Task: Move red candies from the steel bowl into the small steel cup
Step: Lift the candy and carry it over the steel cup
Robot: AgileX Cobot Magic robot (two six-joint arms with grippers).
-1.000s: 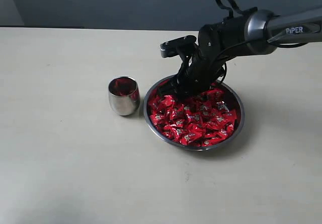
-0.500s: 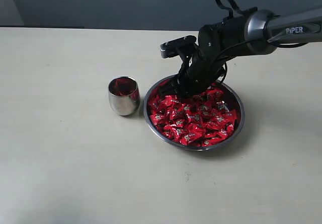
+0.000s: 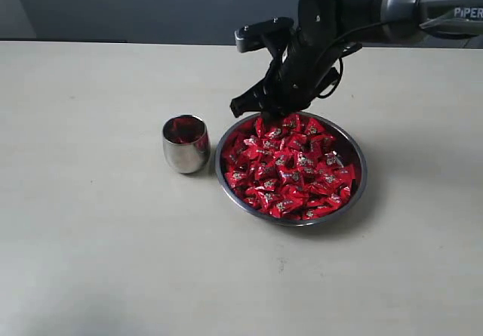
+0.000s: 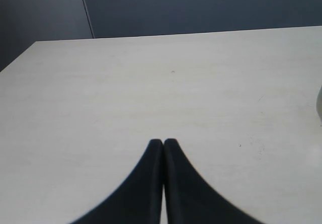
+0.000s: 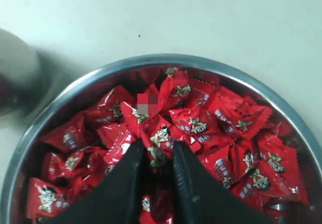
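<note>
R gripper (image 3: 243, 108) has lifted out of the steel bowl (image 3: 296, 223) since 1 s back. It now hangs above the bowl's far-left rim, clamped on 1 red candy (image 5: 157, 158). Rest of red candies (image 3: 290, 174) heaped in bowl below, too many to count. Some red inside small steel cup (image 3: 186, 151), just left of bowl. 1 bowl, 1 cup. L gripper (image 4: 163, 143) jaws together, over desk (image 3: 90, 260).

I see a pale beige table (image 3: 90, 260), lightly scuffed and speckled, and behind its far edge a dark blue-grey wall (image 3: 151, 4).
</note>
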